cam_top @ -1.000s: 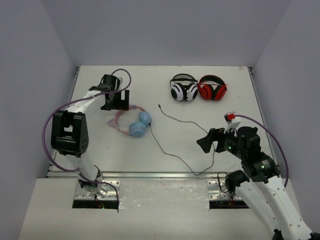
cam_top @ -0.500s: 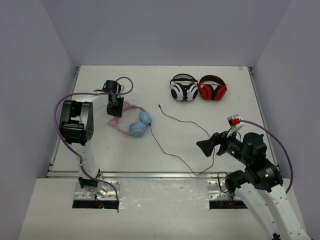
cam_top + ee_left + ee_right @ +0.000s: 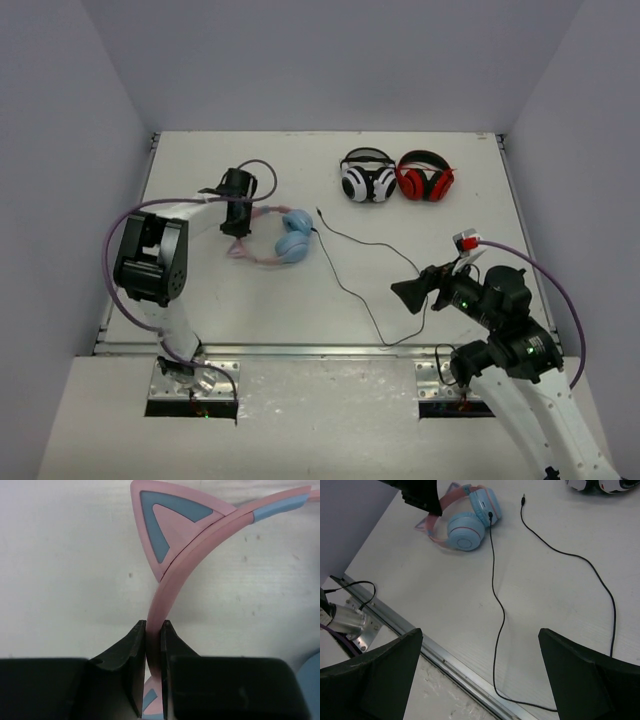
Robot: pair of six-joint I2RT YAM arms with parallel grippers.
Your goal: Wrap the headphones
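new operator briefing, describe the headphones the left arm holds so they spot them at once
On the table's left half, the left gripper is shut on a headband. Those headphones have pink cat ears and light-blue earcups, unlike the black-and-white pair and the red-and-black pair farther back.

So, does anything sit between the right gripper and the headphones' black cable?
Nothing visible. The right gripper hangs open, and the cable lies on bare table right in front of it. The left gripper is shut on the pink headband.
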